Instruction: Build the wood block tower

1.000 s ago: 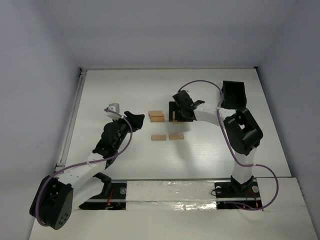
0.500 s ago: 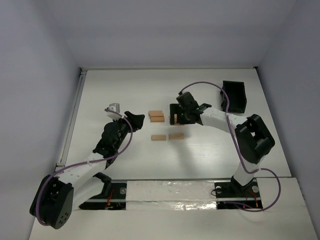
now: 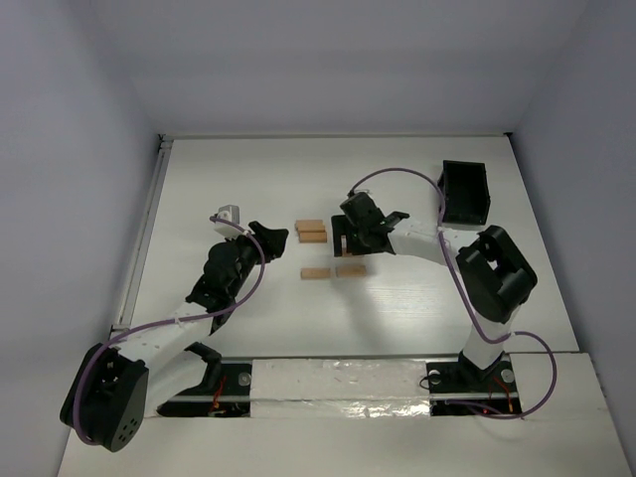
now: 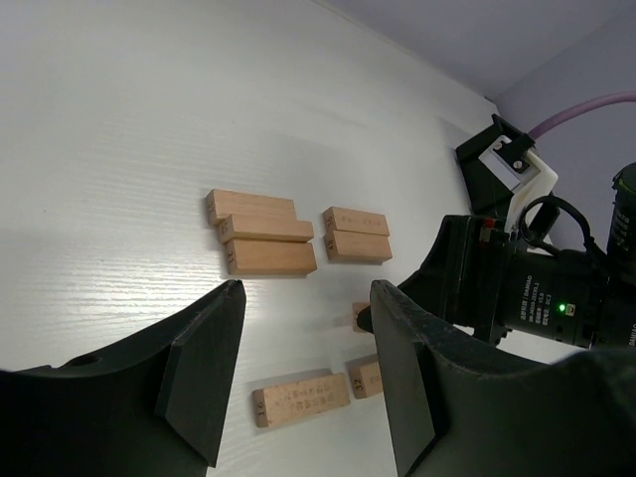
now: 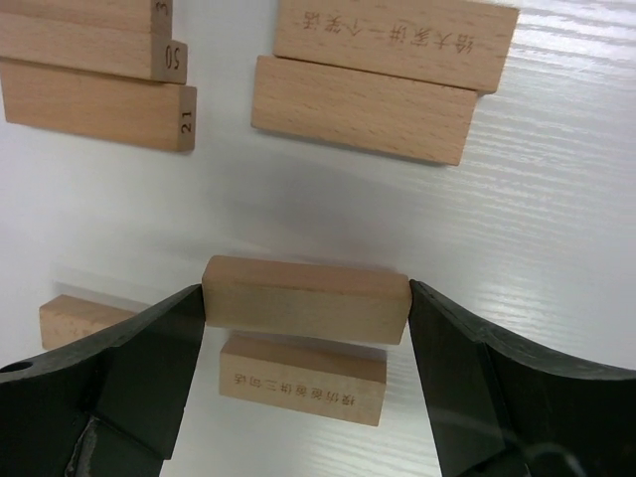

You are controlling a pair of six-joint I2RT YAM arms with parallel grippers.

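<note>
My right gripper (image 5: 306,298) is shut on a light-tan wood block (image 5: 306,296), gripping its two ends and holding it level just above another block (image 5: 301,373) that lies on the table. In the top view the right gripper (image 3: 347,243) hangs over the right one (image 3: 350,269) of two near blocks; the left one (image 3: 316,273) lies beside it. A group of three blocks (image 4: 260,234) and a pair (image 4: 356,235) lie farther back. My left gripper (image 4: 306,298) is open and empty, left of the blocks (image 3: 269,238).
A small black plastic box (image 3: 465,191) stands at the back right. The white table's left rim (image 3: 149,214) runs along the wall. The right arm's purple cable (image 3: 397,171) arcs above the blocks.
My right gripper has moved slightly nearer with the block, toward the right near block. The left arm has not moved.
</note>
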